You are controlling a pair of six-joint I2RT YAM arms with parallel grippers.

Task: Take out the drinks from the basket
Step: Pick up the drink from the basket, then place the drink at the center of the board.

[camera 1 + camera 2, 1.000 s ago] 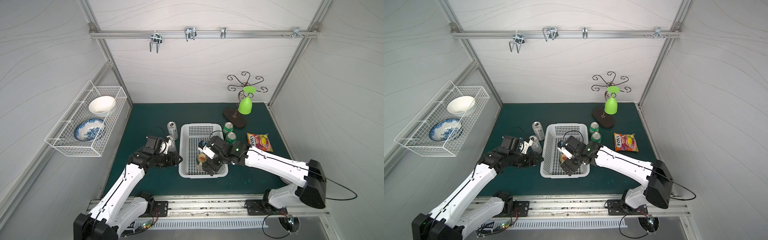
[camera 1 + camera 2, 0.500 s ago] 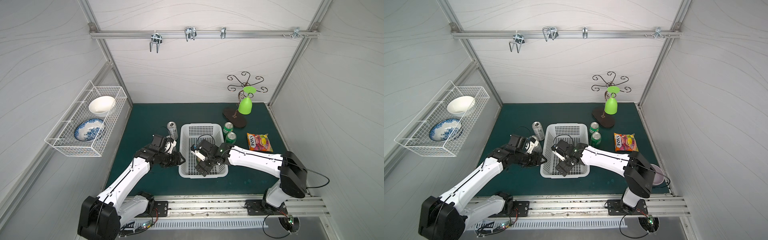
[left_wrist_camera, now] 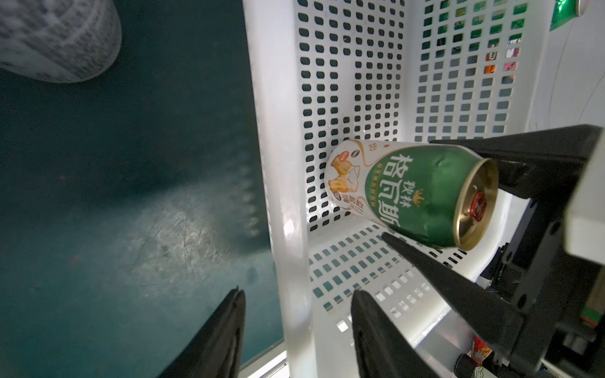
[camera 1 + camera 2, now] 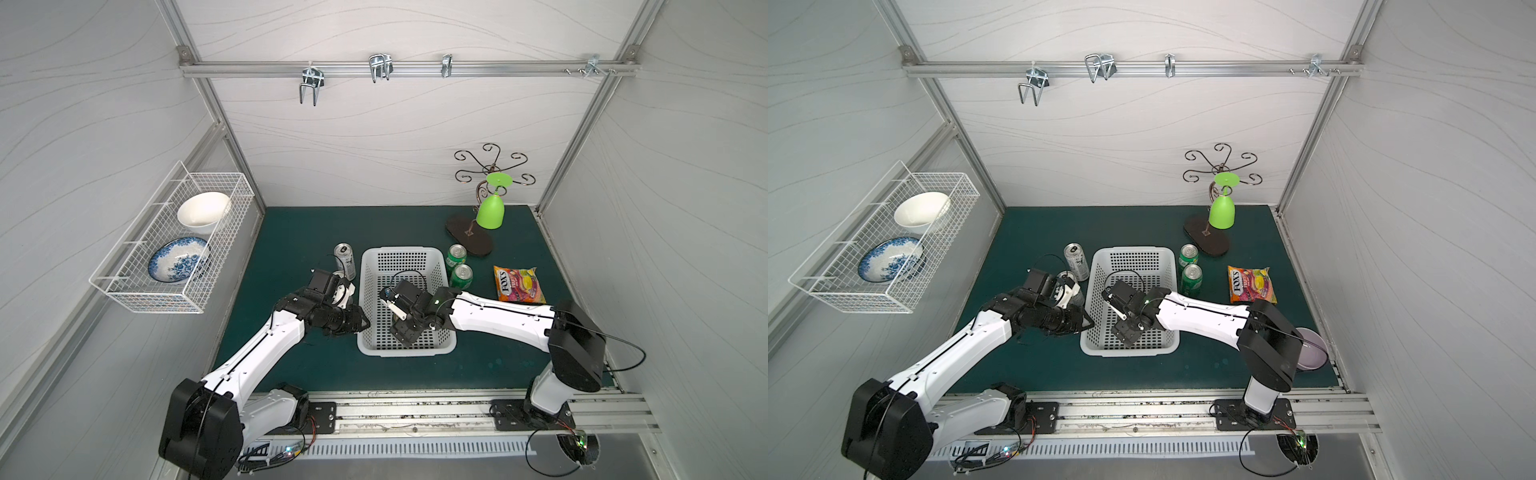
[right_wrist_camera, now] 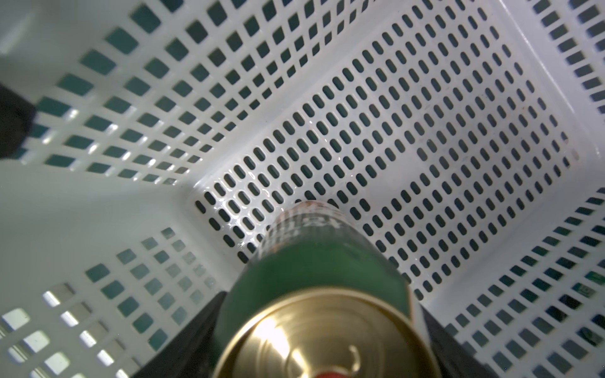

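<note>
One drink remains in the basket (image 4: 399, 250): the green-white can (image 5: 314, 271) with a gold top and red mark. It lies tilted, with its base close to the left wall and the perforated floor.

Change, right: the right gripper (image 3: 409, 189) has gone from wide to clenched. Its fingers (image 3: 458, 288) now grasp that can near the top.

Change, left: the left gripper (image 3: 298, 291) has come in to the basket's left wall. Its fingers (image 3: 222, 333) are narrower than before but released, one on each side of the rolled rim and not touching it.

Reading: probably the last pick, with lift and set-down still to do. The left arm looks placed to steady the basket.

Already out, on the worktop (image 4: 291, 232):
- two silver cans (image 4: 1076, 259) left of the basket, one half hidden by the left arm
- two green cans (image 4: 457, 255) just right of it

Also present: snack packet (image 4: 519, 284), stand with green glass (image 4: 490, 212), wire rack (image 4: 174, 241) holding two bowls.

In the way: the basket wall stands close beside the can. The green cans and the packet crowd the worktop to the right.
</note>
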